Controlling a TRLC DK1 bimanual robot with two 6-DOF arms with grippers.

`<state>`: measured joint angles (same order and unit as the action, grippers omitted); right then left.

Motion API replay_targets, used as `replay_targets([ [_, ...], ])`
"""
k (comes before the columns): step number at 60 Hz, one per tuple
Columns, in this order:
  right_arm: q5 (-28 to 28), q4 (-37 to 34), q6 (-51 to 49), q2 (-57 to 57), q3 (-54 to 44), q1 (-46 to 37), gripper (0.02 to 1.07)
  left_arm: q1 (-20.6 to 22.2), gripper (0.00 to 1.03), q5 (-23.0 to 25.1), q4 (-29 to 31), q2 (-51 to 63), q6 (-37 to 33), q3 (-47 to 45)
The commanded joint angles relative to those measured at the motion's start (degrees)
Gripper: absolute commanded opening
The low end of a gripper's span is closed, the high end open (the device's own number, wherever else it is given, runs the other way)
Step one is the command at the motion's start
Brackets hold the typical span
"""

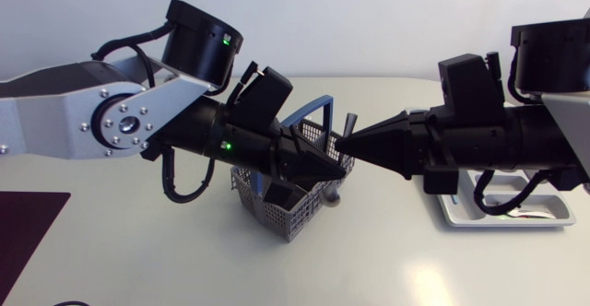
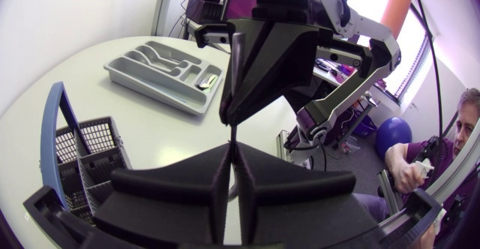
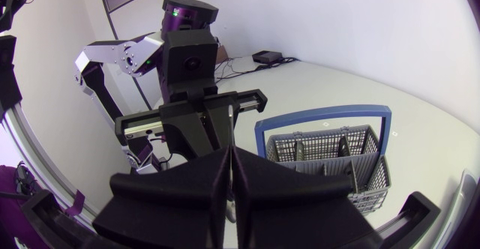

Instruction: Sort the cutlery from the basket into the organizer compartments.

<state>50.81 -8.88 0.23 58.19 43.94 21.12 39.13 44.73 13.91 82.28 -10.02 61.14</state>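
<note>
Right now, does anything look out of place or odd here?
One thing: the left gripper and right gripper, tip to tip by the basket, are both shut on the same thin piece of cutlery, which looks like a handover. Nothing appears spilled or damaged.

L hand point(image 2: 233, 150) & R hand point(image 2: 232, 120) both pinch thin cutlery piece point(image 2: 233, 133); basket point(image 2: 94, 138) beside L hand.

Your head camera looks down on the bench point(image 1: 184, 260) from above, with the arms entering from both sides. Your left wrist camera rides close behind the left gripper point(image 2: 232, 155), facing the right arm point(image 2: 352, 46). The right one sits behind the right gripper point(image 3: 231, 159), facing the left arm point(image 3: 127, 58). All three share the basket point(image 1: 295, 216).
</note>
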Motion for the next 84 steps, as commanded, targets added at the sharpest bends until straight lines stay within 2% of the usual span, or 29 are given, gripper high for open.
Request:
replay_targets([
  [1,0.17,0.54,1.44,-0.45,-1.58,-0.56,0.08,0.59,0.03,-0.26,0.94,1.22,0.62,1.96],
  [7,0.26,0.45,1.44,-0.63,-1.67,-1.00,0.20,1.29,0.03,-4.39,1.91,0.42,0.44,2.22],
  [12,0.17,0.36,1.44,-1.07,-1.76,-1.09,0.22,2.53,0.03,-9.93,3.05,-1.25,-0.79,2.31],
  [18,0.08,0.36,1.44,-1.50,-1.93,-1.09,0.37,2.88,0.03,-11.68,3.84,-1.86,-1.40,2.31],
  [23,-0.09,0.27,1.44,-2.03,-2.02,-1.09,0.43,2.96,0.03,-12.47,4.46,-2.04,-1.84,2.31],
  [29,-0.80,-0.61,1.00,-3.70,-2.11,-2.14,0.55,3.23,0.03,-15.46,5.51,-2.65,-2.37,3.10],
  [30,-0.97,-0.78,0.91,-3.97,-2.11,-2.32,0.56,3.58,0.03,-17.66,6.13,-3.09,-3.07,3.54],
  [36,-1.32,-3.95,-1.55,-6.07,-2.02,-4.16,0.58,5.16,0.03,-23.37,7.45,-4.85,-5.36,3.98],
  [40,-1.50,-5.53,-3.04,-6.51,-1.93,-5.48,0.59,7.71,0.03,-28.56,8.59,-5.90,-8.08,3.72],
  [47,-1.76,-8.34,-4.80,-6.16,-0.96,-7.77,0.62,13.25,0.03,-40.42,8.50,-8.10,-14.41,1.87],
  [48,-1.76,-8.61,-4.89,-6.07,-0.79,-7.94,0.62,13.42,0.03,-40.78,8.41,-8.19,-14.68,1.78],
  [51,-2.03,-9.04,-4.89,-5.64,-0.70,-8.91,0.62,16.85,0.03,-49.30,6.13,-8.80,-18.19,-0.41],
  [54,-2.12,-9.84,-4.89,-4.93,-0.17,-9.00,0.62,18.52,0.03,-54.57,2.70,-9.16,-20.48,-2.70],
  [55,-2.20,-10.01,-4.98,-4.84,-0.09,-9.17,0.62,18.61,0.03,-54.93,2.52,-9.16,-20.65,-2.79],
  [56,-2.29,-10.36,-4.98,-4.67,0.09,-9.44,0.62,19.40,0.03,-57.91,0.77,-9.16,-22.32,-4.19],
  [58,-2.29,-11.51,-5.77,-4.76,0.53,-9.61,0.62,20.02,0.03,-59.76,-0.46,-9.16,-23.46,-5.16],
  [59,-2.29,-12.03,-6.12,-4.76,0.71,-9.52,0.62,20.72,0.03,-62.48,-2.57,-9.16,-25.40,-6.56],
  [61,-2.64,-13.00,-7.35,-5.20,0.88,-9.61,0.62,21.60,0.03,-65.03,-4.33,-9.07,-27.86,-8.32],
  [71,-4.75,-18.80,-13.33,-6.07,3.17,-9.08,0.62,22.83,0.03,-70.92,-12.42,-9.24,-38.23,-15.27],
  [74,-6.42,-20.38,-14.91,-6.16,3.69,-8.12,0.62,23.62,0.03,-72.68,-17.08,-9.59,-42.27,-18.25],
  [84,-13.01,-22.58,-17.54,-5.11,4.31,-2.23,0.62,25.46,0.03,-74.17,-28.41,-9.59,-50.71,-24.14],
])
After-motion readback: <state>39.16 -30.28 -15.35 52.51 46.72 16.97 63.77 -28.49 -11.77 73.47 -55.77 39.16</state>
